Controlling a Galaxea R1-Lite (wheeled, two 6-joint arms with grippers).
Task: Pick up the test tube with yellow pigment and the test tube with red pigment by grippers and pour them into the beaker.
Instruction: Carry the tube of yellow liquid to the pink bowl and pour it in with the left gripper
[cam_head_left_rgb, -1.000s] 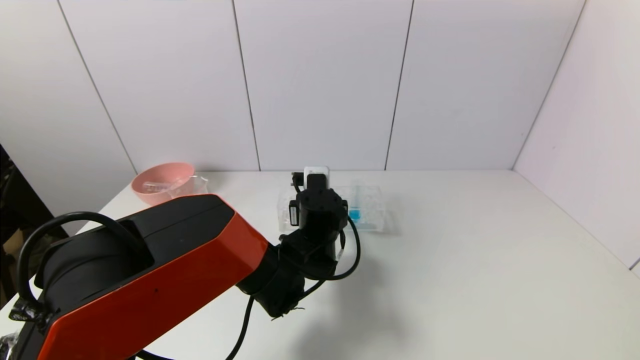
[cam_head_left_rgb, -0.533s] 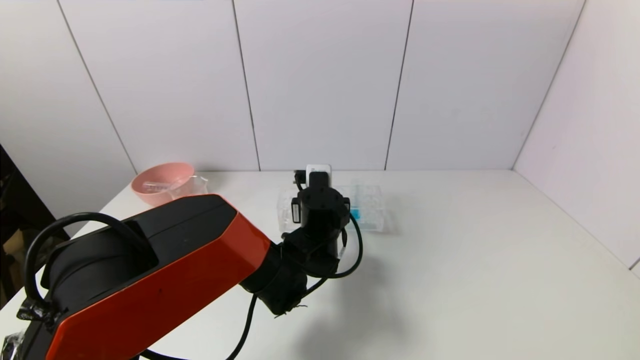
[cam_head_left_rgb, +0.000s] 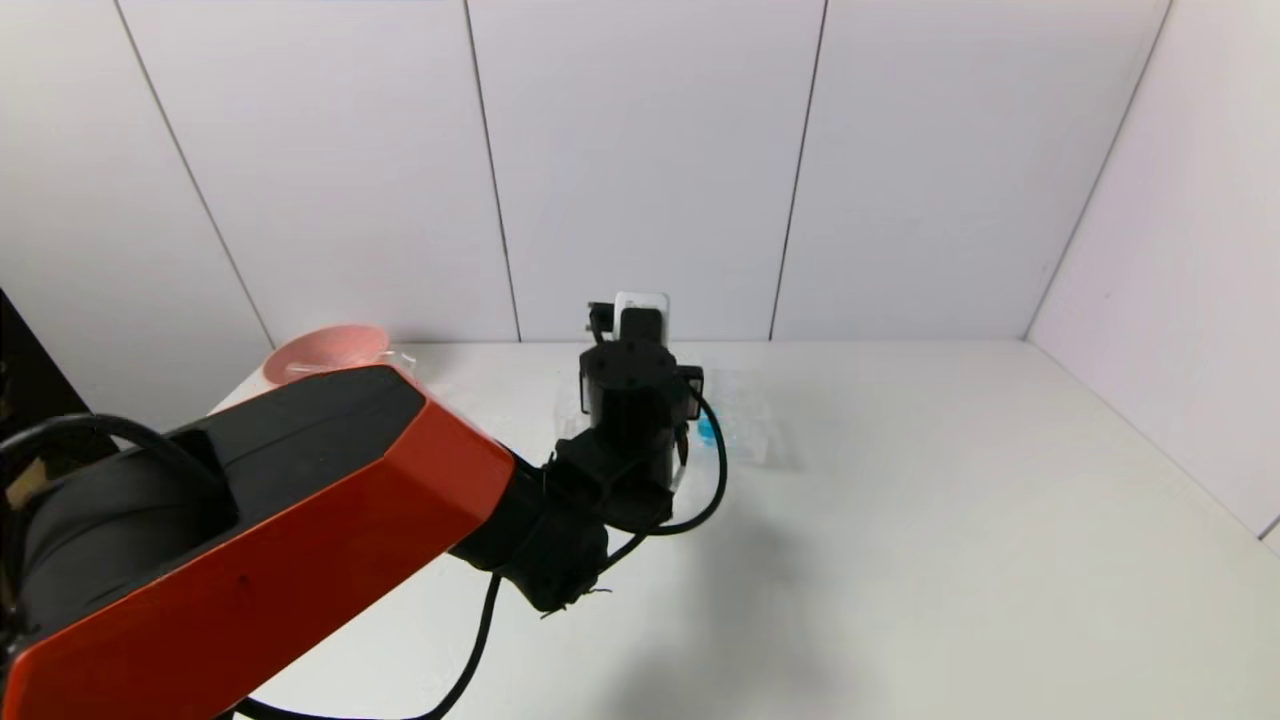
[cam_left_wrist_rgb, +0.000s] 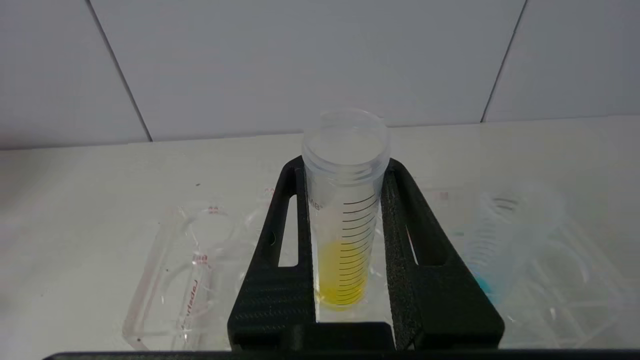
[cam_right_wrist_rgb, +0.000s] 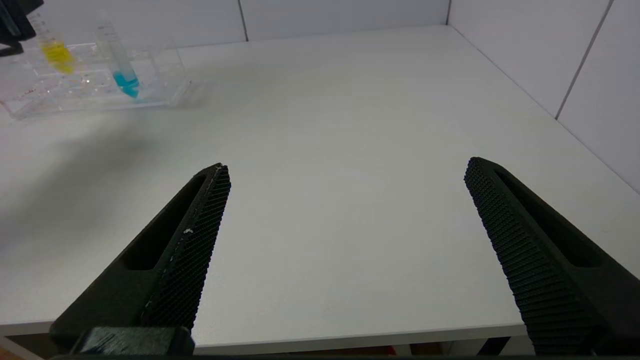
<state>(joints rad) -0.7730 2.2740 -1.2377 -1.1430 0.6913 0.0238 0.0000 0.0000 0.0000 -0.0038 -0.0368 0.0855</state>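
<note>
Gripping the test tube with yellow pigment (cam_left_wrist_rgb: 345, 220) near the worktop's back edge, the left gripper (cam_left_wrist_rgb: 345, 210) pinches its black graduation lines; rack (cam_left_wrist_rgb: 170, 280) lettering looks like "Labshark". Right gripper (cam_right_wrist_rgb: 345, 200) gapes empty.

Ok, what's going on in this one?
The left gripper is shut on the test tube with yellow pigment, holding it upright above the clear tube rack. A tube with blue liquid stands in that rack. The right gripper hangs open over the near edge of the table, holding nothing. A pink bowl sits at the table's far left.
</note>
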